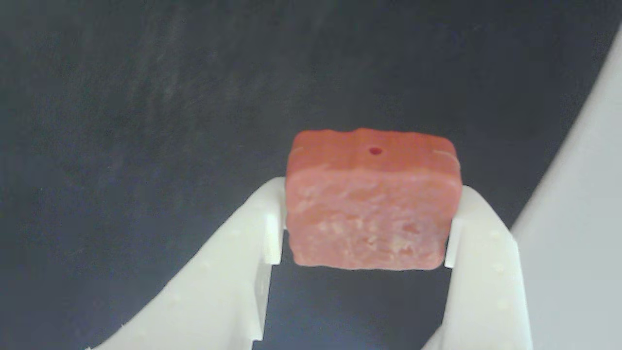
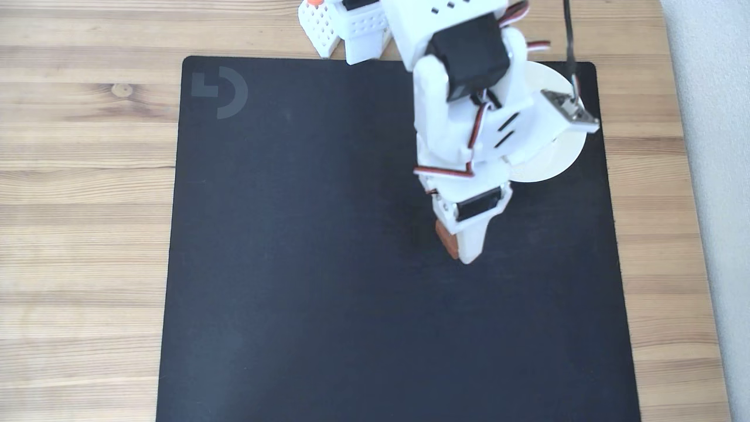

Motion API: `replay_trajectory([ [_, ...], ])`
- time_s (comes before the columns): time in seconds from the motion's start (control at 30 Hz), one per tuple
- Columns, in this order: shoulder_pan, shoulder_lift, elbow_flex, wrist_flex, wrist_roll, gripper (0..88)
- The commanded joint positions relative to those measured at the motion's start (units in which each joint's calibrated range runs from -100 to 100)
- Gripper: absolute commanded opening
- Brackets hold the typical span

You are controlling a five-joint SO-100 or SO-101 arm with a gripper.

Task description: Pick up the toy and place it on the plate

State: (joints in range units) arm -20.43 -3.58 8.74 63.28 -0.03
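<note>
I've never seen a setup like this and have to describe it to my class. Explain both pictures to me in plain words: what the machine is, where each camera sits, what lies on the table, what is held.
The white machine is a small robot arm standing on a wooden table. The fixed view looks down from above; the wrist view comes from a camera riding on the arm, looking out past its fingers. A black mat covers the table. On its far right corner sits a round white plate, partly hidden by the arm. The arm's two-fingered hand is shut on the toy, a small reddish-brown block, gripping it by two opposite sides. The toy is over the mat, not the plate.
</note>
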Motion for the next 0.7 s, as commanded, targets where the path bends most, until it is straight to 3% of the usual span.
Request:
replay_trajectory([
  [0.0, -2.95, -7.05, -1.39, 0.15, -4.25, 2.6],
  [0.3, -13.49, -18.05, 12.76, -2.9, -16.83, 2.6],
  [0.67, -21.18, -32.98, 35.47, -15.77, -25.55, 2.6],
])
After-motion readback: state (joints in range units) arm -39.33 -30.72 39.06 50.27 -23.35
